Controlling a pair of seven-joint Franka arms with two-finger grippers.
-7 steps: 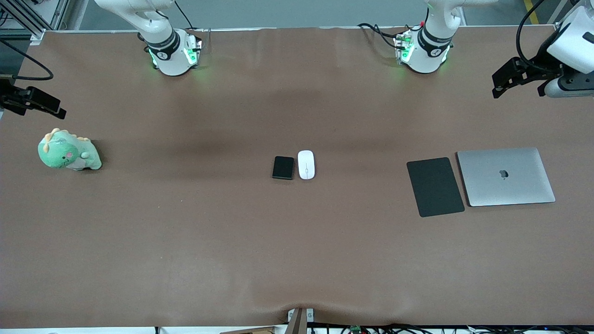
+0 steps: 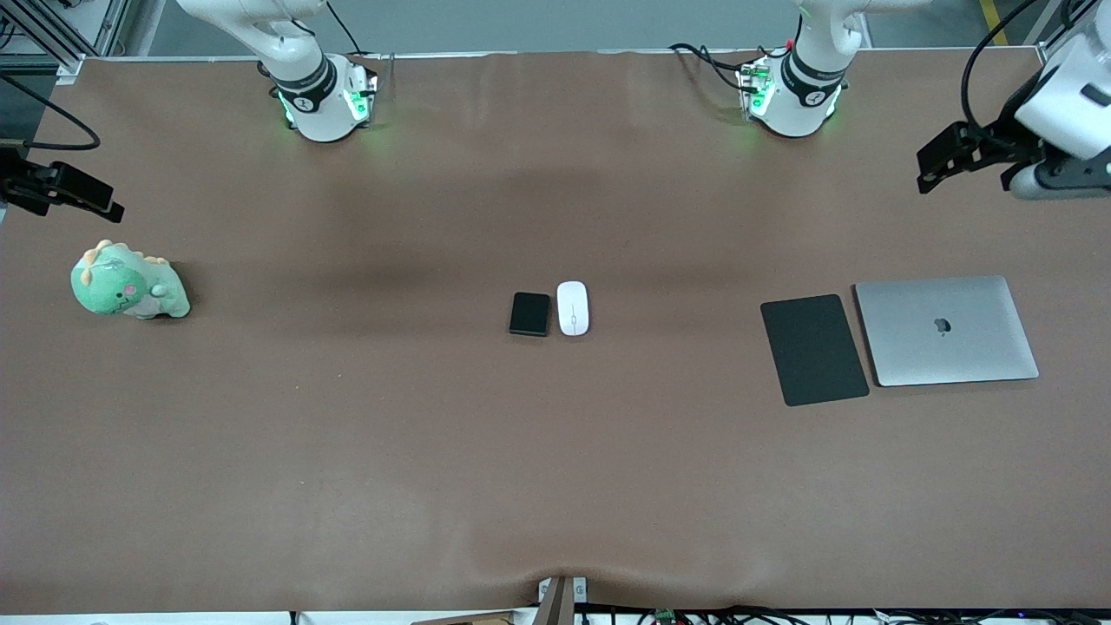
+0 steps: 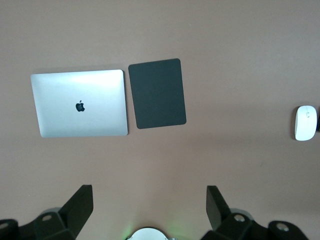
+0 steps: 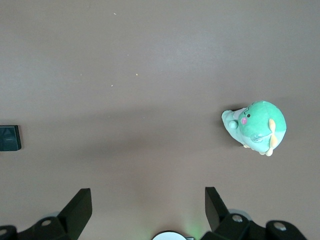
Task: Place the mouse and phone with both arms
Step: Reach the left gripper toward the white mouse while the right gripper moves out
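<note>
The white oval mouse (image 2: pixel 572 307) and the small glossy black phone (image 2: pixel 529 313) lie side by side at the table's middle, the mouse toward the left arm's end. The mouse shows at the edge of the left wrist view (image 3: pixel 305 122). The phone is partly cut off in the right wrist view (image 4: pixel 10 138). My left gripper (image 2: pixel 963 182) is open and empty, up over the left arm's end of the table; its open jaws show in its wrist view (image 3: pixel 149 200). My right gripper (image 2: pixel 61 207) is open and empty over the right arm's end (image 4: pixel 148 200).
A closed silver laptop (image 2: pixel 946 330) and a matte black pad (image 2: pixel 814 349) lie side by side under the left gripper's end, also in the left wrist view (image 3: pixel 79 102), (image 3: pixel 157 93). A green plush dinosaur (image 2: pixel 128 284) sits near the right gripper (image 4: pixel 255 127).
The left arm's hand has shifted slightly over its end of the table. The right gripper, mouse and phone have not moved.
</note>
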